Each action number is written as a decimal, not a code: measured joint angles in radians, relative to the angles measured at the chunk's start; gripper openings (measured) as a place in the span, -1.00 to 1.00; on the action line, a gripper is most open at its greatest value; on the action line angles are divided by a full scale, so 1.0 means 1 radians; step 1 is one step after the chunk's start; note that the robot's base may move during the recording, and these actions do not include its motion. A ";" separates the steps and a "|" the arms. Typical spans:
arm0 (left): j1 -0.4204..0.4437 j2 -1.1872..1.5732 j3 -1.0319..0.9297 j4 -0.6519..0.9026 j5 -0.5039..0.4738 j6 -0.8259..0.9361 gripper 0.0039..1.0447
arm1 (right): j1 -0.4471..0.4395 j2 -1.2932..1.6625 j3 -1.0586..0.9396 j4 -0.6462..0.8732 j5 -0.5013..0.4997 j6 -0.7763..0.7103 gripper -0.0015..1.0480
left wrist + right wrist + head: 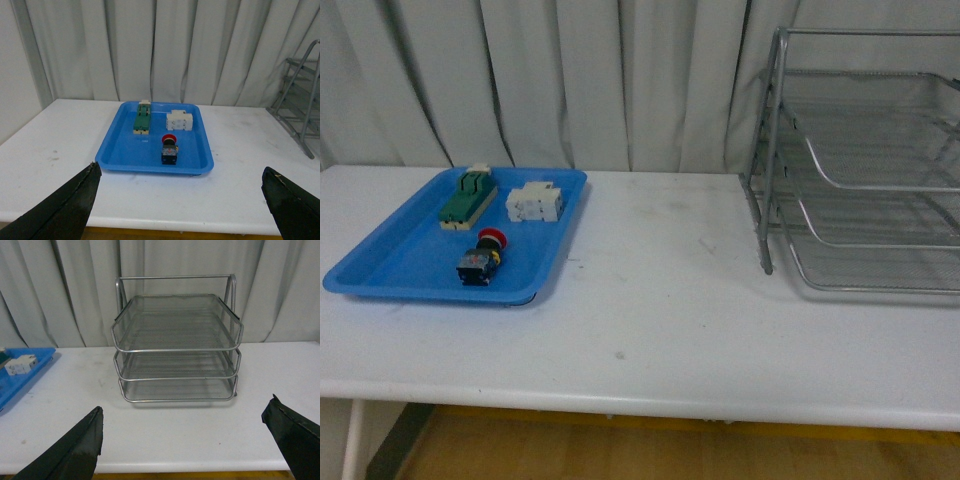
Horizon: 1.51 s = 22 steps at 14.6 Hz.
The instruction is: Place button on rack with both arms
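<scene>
The button (483, 258), with red cap, yellow collar and black-and-blue body, lies on its side in the blue tray (390, 265) at the table's left. It also shows in the left wrist view (169, 148). The silver wire-mesh rack (865, 165) with three trays stands at the right; it fills the middle of the right wrist view (177, 347). My left gripper (182, 200) is open and empty, well short of the tray near the table's front edge. My right gripper (182, 437) is open and empty, facing the rack from the front edge. Neither arm shows in the front view.
In the blue tray (117, 150) also lie a green terminal block (468, 197) and a white blocky component (535, 203). The white table (660, 300) runs to a grey curtain (570, 70) behind. The table's front edge (650, 400) is close to both grippers.
</scene>
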 joint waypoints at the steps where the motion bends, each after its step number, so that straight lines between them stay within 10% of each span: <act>1: 0.000 0.000 0.000 0.000 0.000 0.000 0.88 | 0.000 0.000 0.000 0.000 0.000 0.000 0.87; 22: 0.000 0.000 0.000 0.000 0.000 0.000 0.88 | 0.000 0.000 0.000 0.000 0.000 0.000 0.87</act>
